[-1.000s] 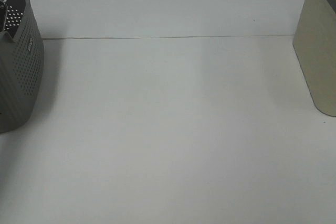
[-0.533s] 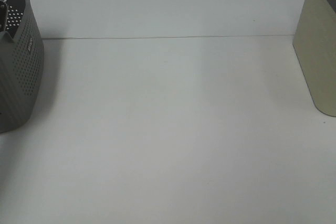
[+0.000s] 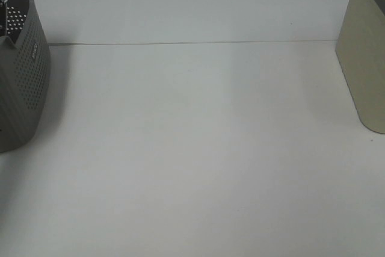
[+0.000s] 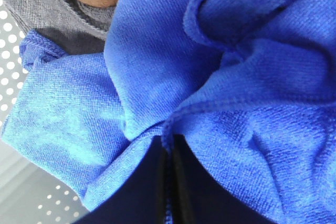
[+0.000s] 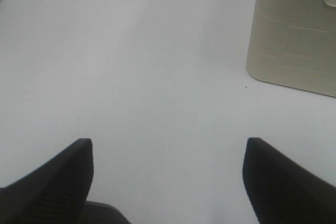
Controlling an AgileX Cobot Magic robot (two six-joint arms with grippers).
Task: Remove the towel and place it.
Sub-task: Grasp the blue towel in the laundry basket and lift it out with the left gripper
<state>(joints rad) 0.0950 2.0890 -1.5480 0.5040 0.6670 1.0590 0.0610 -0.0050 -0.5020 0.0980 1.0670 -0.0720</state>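
Now, left gripper (image 4: 167,148) tight on blue towel (image 4: 173,66) inside grey basket (image 3: 27,88).

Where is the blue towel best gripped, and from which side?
On the towel, pinch the raised hemmed fold from above, through the open top of the basket: it stands up as a thin ridge. The left gripper is shut on it.

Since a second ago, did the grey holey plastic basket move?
No. The grey holey plastic basket keeps its place against the thin table seam.
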